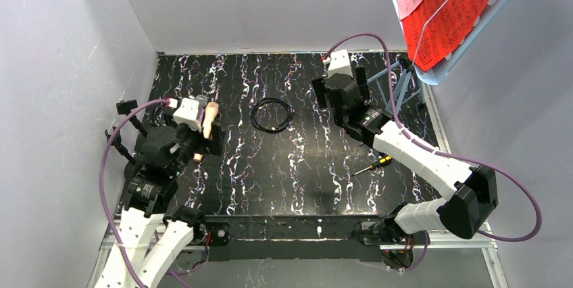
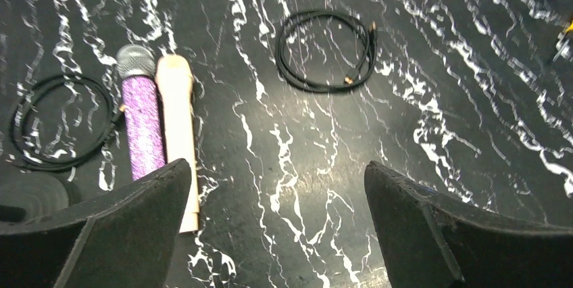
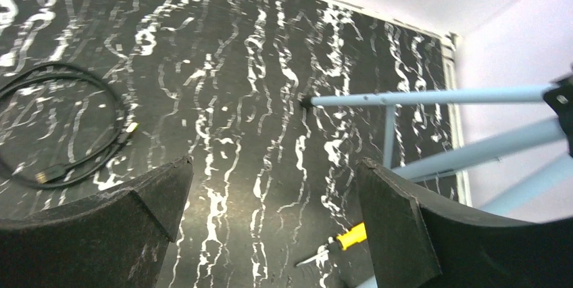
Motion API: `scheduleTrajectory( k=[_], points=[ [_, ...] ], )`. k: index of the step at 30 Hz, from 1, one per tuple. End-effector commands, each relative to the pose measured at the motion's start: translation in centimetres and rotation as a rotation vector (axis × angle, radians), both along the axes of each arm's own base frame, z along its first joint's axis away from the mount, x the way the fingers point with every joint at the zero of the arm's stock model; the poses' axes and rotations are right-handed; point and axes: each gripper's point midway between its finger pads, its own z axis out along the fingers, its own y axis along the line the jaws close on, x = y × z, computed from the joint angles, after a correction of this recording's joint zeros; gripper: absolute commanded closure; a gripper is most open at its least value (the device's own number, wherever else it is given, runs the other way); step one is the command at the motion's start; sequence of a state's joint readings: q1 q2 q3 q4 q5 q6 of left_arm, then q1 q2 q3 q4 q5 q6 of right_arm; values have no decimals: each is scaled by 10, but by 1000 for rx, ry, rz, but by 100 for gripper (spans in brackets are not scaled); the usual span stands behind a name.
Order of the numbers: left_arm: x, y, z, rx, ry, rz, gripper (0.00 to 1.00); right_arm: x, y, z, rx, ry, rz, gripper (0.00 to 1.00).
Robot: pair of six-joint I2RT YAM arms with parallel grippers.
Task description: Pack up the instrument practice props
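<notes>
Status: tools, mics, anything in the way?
Both open, empty. Left tool by purple mic and cream mic, lying side by side. Right tool near music stand legs. Cable coil beside purple mic.

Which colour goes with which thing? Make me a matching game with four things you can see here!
Things:
1. glitter microphone
2. plain microphone
3. screwdriver handle
4. big music sheet

Colours:
A. yellow
B. red
C. purple
D. cream

Pairs: 1-C, 2-D, 3-A, 4-B
</notes>
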State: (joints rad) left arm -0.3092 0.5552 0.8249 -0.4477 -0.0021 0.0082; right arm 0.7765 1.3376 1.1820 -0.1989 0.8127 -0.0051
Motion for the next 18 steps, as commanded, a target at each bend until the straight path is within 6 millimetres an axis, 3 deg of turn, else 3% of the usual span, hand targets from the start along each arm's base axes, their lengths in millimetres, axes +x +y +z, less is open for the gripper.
scheduleTrajectory(
  k=[1, 9, 18],
  points=[
    [3, -17, -25, 6, 5, -71, 2, 10, -37, 17, -9, -83, -228, 1],
    [10, -29, -57, -23, -6, -67, 2, 39, -83, 0, -67, -134, -549, 1],
    [9, -32, -63, 29, -21, -97, 2, 81, -118, -19, 65, -253, -793, 6]
  ],
)
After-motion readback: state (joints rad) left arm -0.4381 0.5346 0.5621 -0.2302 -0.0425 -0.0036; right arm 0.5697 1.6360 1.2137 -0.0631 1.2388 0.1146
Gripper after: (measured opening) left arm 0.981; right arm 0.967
